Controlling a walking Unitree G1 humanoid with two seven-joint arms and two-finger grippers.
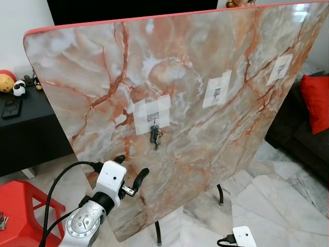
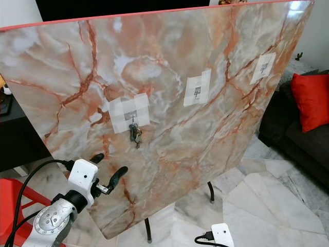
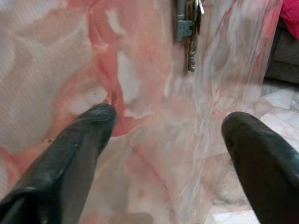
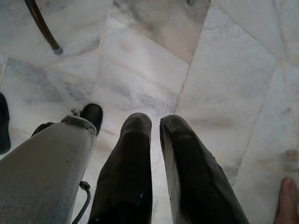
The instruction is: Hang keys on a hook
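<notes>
Three hooks are taped across the tilted marble-patterned board [image 1: 205, 118] in front of you, each under a pale patch of tape. The keys [image 1: 155, 135] hang on the leftmost hook [image 1: 153, 119], dangling flat against the board just below it. The middle hook [image 1: 216, 93] and the right hook [image 1: 280, 69] carry nothing.

Your left gripper [image 1: 130, 174] sits below and slightly left of the keys, near the board's lower part, and apart from them. Its two black fingers [image 1: 140, 178] are spread wide with nothing between them. In the left wrist view you can see the same thing: the keys [image 3: 188, 28] hang beyond the fingertips, above the gap between the two fingers [image 3: 79, 154], with bare marble surface between gripper and keys.

Your right gripper [image 4: 154, 126] hangs low on the right, pointing down at the pale marble floor [image 4: 224, 84]. Its fingers are nearly together with a thin gap, and they hold nothing. A dark leg of the board's stand [image 4: 42, 25] shows on the floor beyond it.

Off to the near left you have a red stool [image 1: 23, 203], and on the far right a red cushion [image 1: 314, 100] on a dark sofa.
</notes>
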